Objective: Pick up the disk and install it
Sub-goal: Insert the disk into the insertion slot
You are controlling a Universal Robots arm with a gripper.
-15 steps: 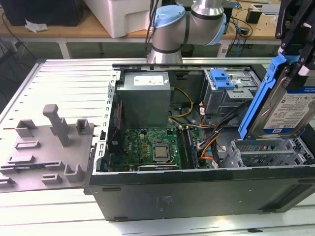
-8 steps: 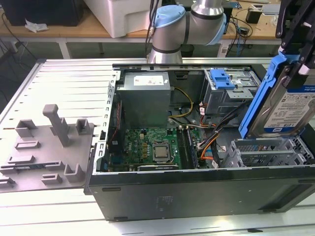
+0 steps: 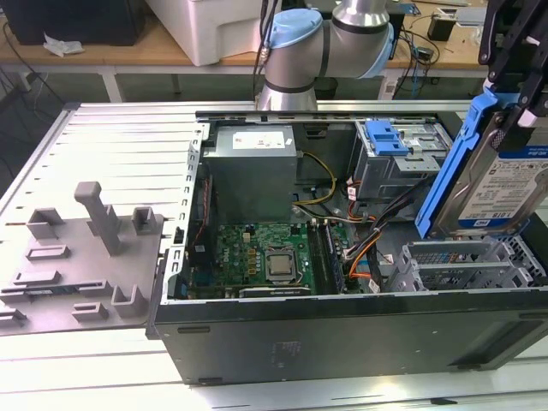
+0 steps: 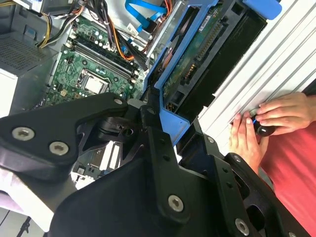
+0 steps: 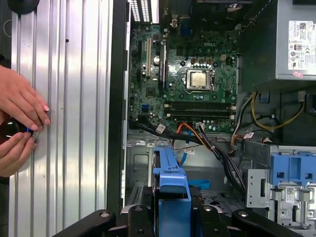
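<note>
Blue-framed and silver, the disk (image 3: pixel 501 184) hangs tilted at the exterior view's upper right, above the open computer case (image 3: pixel 342 334), and we see the claw (image 3: pixel 514 90) pinching its blue carrier edge

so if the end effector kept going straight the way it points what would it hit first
Probably the grey drive bay in the computer case, with the held disk arriving ahead of the end effector; depth is unclear, and cables lie close by.
</note>
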